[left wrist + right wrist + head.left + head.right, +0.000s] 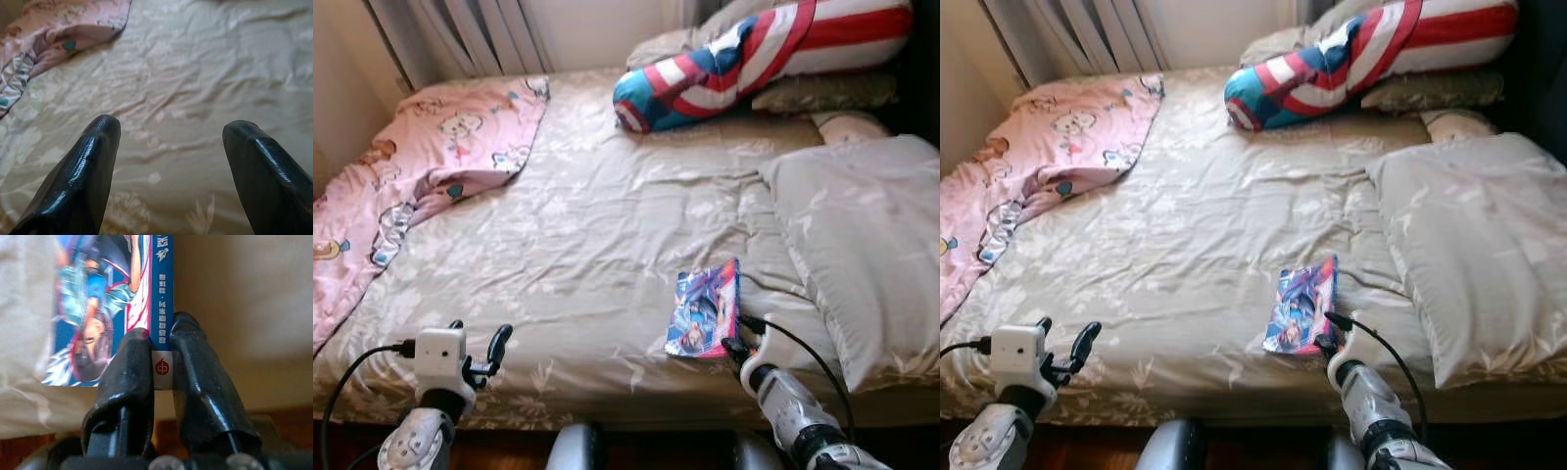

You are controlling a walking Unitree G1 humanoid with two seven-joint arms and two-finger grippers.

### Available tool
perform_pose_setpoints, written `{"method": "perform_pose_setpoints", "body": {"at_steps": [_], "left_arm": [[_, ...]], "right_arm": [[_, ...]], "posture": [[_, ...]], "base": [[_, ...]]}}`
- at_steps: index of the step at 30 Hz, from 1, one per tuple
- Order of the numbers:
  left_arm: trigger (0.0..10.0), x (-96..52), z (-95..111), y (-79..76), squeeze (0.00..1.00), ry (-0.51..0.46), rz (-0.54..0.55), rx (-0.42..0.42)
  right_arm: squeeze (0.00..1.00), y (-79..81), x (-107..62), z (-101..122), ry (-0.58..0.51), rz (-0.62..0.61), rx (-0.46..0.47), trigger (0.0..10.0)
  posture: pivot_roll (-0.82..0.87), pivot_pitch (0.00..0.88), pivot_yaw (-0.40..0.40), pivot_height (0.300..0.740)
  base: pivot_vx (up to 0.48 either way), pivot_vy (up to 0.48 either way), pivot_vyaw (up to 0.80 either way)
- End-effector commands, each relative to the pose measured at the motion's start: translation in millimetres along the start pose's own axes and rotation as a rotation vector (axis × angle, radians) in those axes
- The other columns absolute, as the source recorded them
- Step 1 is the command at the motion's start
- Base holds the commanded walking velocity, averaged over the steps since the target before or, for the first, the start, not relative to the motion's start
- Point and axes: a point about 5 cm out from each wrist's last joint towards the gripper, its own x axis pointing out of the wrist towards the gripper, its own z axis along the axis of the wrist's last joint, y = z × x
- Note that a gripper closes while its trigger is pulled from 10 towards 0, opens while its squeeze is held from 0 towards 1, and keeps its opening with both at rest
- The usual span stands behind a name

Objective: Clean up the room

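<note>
A colourful comic book (706,309) lies on the beige bed sheet (597,245) near the bed's front edge, right of centre. My right gripper (737,350) is at the book's near corner. In the right wrist view its two black fingers (132,382) are shut on the book's spine (161,328), one on each side. My left gripper (480,345) hovers over the front left part of the bed, open, with nothing between its fingers (83,171).
A pink cartoon blanket (421,166) is bunched along the bed's left side. A red, white and blue bolster (744,54) lies at the head. A large beige pillow (871,245) lies on the right part of the bed. Curtains (460,34) hang behind.
</note>
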Motion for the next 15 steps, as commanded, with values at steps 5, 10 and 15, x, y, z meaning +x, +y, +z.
{"method": "perform_pose_setpoints", "body": {"at_steps": [5,10,15], "left_arm": [[10.0,-10.8,2.3,4.8,0.0,0.023,0.001,0.014],[10.0,-17.0,2.1,6.2,0.0,0.042,0.006,0.015],[10.0,-20.4,3.3,7.1,0.0,0.054,0.009,0.015]], "right_arm": [[0.0,-1.6,-0.6,-9.7,0.053,-0.025,-0.012,10.0],[0.0,0.1,1.2,2.0,0.035,-0.021,-0.048,10.0],[0.0,5.2,3.5,18.2,0.019,0.014,-0.08,10.0]], "posture": [[0.18,0.243,0.138,0.617],[0.19,0.263,0.143,0.617],[0.19,0.281,0.147,0.617]], "base": [[0.0,0.0,0.0],[0.0,0.0,0.0],[0.0,0.0,0.0]]}}
